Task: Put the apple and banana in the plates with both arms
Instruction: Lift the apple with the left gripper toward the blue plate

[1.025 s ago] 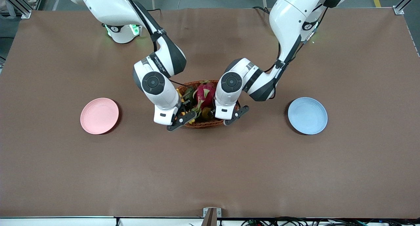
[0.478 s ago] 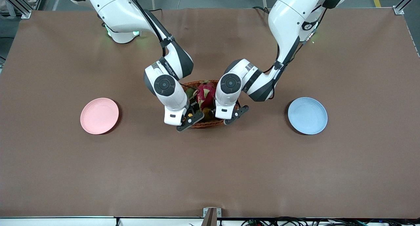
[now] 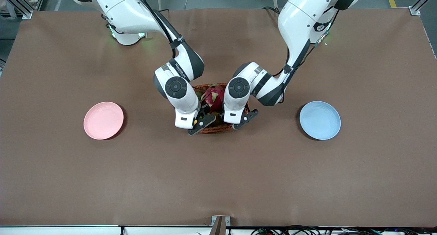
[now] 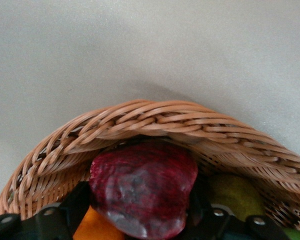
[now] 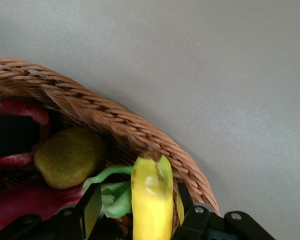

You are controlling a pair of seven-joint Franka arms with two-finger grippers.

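Apple (image 4: 142, 187) and banana (image 5: 151, 197) both lie in the wicker basket (image 3: 218, 127) at the middle of the worktop (image 3: 218, 180), between the two plates. In the front view both fruits are hidden under the arms; only the pink dragon fruit (image 3: 213, 97) shows between the wrists. Left pincer (image 3: 240, 120) is down in the basket at the end toward the left arm's side; the left wrist view shows its two fingers (image 4: 77, 202) standing apart on either side of the apple, close against its skin, though whether they press on it cannot be told. The apple rests against the inner wall of the basket (image 4: 155, 117), with an orange fruit (image 4: 92, 227) cut off at the picture's edge and a dull green fruit (image 4: 235, 192) beside it. Right pincer (image 3: 201, 122) is down in the basket at the end toward the right arm's side; its fingers (image 5: 90, 205) stand apart with the banana's tip between them, and contact cannot be made out. A brownish-green fruit (image 5: 70, 157) and green leafy scales (image 5: 112, 197) lie beside the banana. The pink plate (image 3: 103, 120) sits toward the right arm's end, the blue plate (image 3: 320, 120) toward the left arm's end, both well apart from the basket.
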